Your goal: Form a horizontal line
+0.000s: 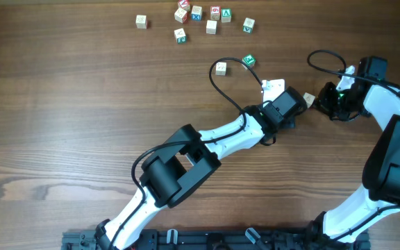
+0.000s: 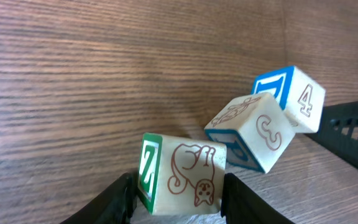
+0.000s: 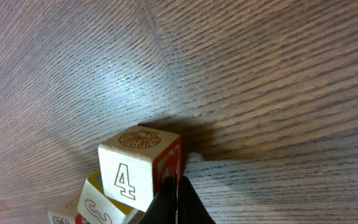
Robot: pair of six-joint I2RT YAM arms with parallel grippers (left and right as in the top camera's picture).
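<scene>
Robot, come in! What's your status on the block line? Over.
Left gripper shut on the cat block. Right gripper shut, tip beside the 4 block. Row of three blocks crooked, not straight yet. Spare blocks far off, none in the way.

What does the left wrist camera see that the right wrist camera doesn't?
Only the left wrist view shows the green Z of the cat cube, sitting between the fingers of the left claw. Only the right wrist view shows the shell drawing on top of the 4 cube, and that cube's red-edged side. Both views show the 4 cube and the curly-mark cube right next to it.
</scene>
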